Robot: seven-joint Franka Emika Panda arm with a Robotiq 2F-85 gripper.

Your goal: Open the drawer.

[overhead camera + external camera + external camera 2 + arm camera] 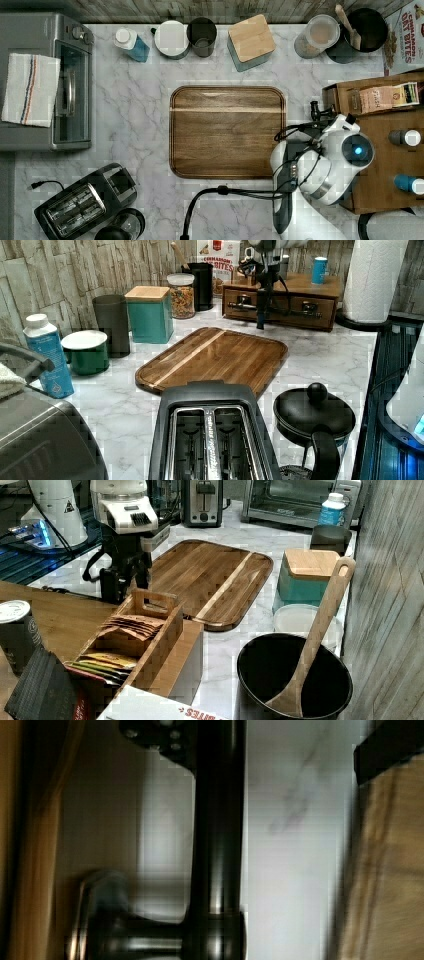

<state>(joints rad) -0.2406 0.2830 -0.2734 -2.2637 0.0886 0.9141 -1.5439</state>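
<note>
The black handle [217,840] sat right under the wrist camera, on the drawer [280,305]. The gripper was open and held nothing. It might slip off.

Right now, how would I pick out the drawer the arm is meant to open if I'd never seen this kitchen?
Find the big wooden cutting board in the middle of the marble counter. Behind it in the left view stands a low wooden organizer with a blue can on top, beside a paper towel roll. The drawer is the left one of the two side by side in its front, each with a short black handle.
</note>
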